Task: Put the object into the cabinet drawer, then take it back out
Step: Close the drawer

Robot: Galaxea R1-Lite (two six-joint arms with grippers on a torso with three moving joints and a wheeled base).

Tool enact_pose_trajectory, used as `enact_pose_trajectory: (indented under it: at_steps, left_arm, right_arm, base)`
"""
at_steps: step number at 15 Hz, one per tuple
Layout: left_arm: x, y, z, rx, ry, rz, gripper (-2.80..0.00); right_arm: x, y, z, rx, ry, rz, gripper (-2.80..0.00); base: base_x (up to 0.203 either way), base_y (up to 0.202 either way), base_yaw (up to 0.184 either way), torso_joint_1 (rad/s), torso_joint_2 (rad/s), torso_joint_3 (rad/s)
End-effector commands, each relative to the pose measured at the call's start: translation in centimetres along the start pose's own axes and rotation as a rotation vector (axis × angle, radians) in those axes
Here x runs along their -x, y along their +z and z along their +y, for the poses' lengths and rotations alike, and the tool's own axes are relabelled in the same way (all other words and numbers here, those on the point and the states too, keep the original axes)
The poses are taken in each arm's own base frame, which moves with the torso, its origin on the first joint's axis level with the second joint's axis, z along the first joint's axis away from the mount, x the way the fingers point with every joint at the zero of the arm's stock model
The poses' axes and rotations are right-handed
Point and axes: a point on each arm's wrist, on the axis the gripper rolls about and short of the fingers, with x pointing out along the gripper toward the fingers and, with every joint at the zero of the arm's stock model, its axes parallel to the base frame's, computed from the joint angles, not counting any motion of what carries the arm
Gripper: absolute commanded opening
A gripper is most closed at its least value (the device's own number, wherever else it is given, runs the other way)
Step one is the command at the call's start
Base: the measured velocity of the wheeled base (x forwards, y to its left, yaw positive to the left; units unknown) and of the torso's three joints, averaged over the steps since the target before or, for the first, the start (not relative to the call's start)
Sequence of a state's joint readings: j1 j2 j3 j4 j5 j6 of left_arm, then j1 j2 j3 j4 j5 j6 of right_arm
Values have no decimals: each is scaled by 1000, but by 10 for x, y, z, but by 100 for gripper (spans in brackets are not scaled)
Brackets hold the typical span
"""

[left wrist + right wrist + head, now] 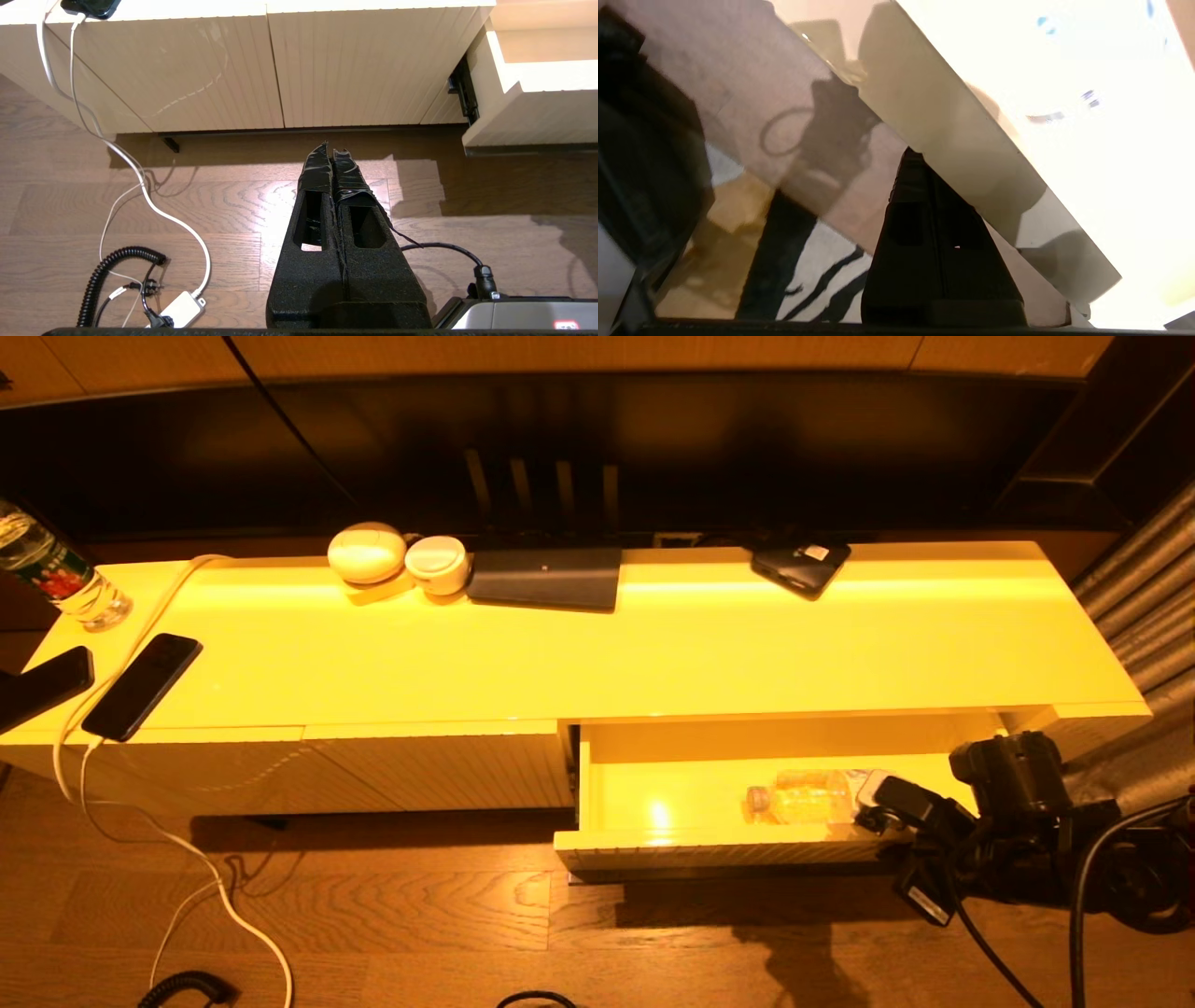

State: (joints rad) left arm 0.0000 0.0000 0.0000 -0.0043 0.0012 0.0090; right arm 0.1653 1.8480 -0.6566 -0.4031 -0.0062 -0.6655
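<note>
The cabinet drawer [709, 854] stands pulled out at the cabinet's right end, its glossy pale inside lit. The clear water bottle [808, 798] lies on its side in the drawer, narrow end pointing left. My right gripper [878, 814] is at the drawer's front right, just right of the bottle. In the right wrist view that gripper [916, 156] is shut, fingers together with nothing between them, tips against the edge of the pale drawer panel [952, 121]. My left gripper [331, 150] is shut and hangs over the wood floor before the closed ribbed doors, out of the head view.
On the cabinet top are a labelled bottle [56, 574], two dark phones [140, 686], a white cable [140, 616], two round white pieces [369, 553], a dark pad [546, 579] and a black device [801, 565]. Cables and a charger [180, 308] lie on the floor.
</note>
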Motion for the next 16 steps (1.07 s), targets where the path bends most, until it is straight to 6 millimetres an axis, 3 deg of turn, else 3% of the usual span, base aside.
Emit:
enact_pose_trajectory:
  at_steps: [1,16]
  left_arm:
    - [0,-1,0,0,0,3,-280]
    - [0,0,0,0,0,1,-280]
  right_arm:
    - [-7,7,-5,3,-35,-46,-280]
    - [-37,54,-33,9,-280,-305,-280]
  base:
    - [0,0,0,0,0,0]
    - [0,0,0,0,0,0]
